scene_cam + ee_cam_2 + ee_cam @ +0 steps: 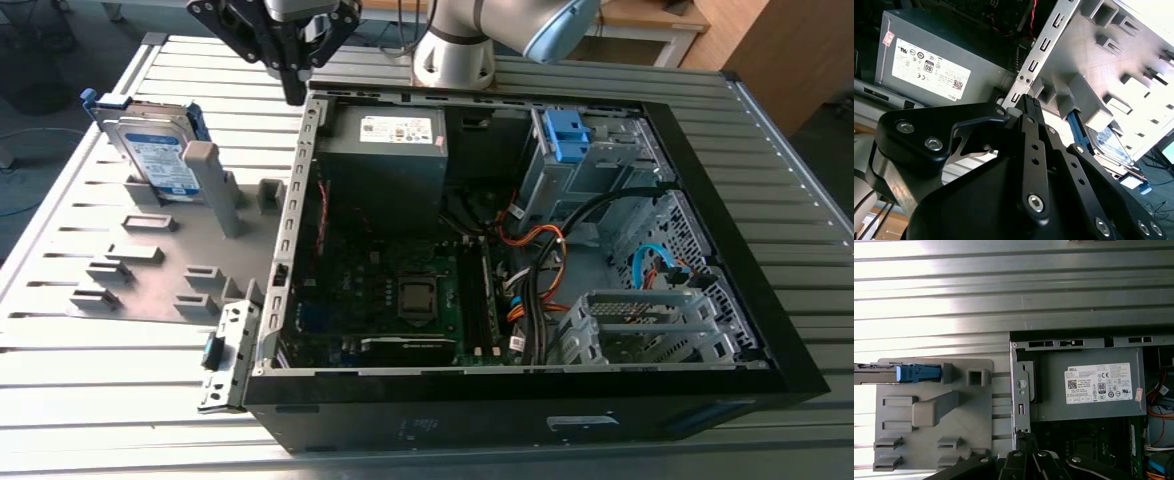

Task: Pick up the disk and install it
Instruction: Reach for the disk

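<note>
**Disk in its holder, fingers closed and empty**

Exterior view: the disk (pixel 151 150) stands on edge in a grey holder (pixel 147 275) on the desk (pixel 120 440), at the exterior view's left of the open case (pixel 467 425). The fingers (pixel 294 88) hang over the case's rim near the power supply (pixel 387 160). They are pressed together with nothing between them, and are apart from the disk.

Second wrist view: the closed fingers (pixel 1029 107) point toward the case's edge rail. The disk (pixel 1111 145) stands beyond them in the holder (pixel 1134 65).

First wrist view: the fingers (pixel 1026 439) sit over the case's edge, and the disk (pixel 919 373) shows edge-on in the holder (pixel 934 412).
</note>
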Tool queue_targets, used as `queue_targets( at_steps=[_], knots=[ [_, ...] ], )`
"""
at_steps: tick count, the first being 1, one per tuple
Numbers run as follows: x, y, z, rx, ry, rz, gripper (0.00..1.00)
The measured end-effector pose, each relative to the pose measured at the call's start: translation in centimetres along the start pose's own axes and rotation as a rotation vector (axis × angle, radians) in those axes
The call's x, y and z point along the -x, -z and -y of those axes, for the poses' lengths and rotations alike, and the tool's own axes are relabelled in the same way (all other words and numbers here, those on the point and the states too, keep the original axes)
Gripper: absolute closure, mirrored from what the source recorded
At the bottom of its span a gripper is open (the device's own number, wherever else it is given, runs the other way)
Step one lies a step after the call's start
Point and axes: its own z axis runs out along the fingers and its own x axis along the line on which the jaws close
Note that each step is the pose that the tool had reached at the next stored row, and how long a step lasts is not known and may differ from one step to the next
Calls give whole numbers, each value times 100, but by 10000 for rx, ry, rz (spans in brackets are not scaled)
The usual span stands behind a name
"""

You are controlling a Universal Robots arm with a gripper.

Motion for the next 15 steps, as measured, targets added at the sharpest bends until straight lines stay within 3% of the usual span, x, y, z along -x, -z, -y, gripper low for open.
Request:
queue_targets(
  at_steps=[15],
  knots=[
    [-29, 1, 2, 0, 0, 0, 89]
  ],
)
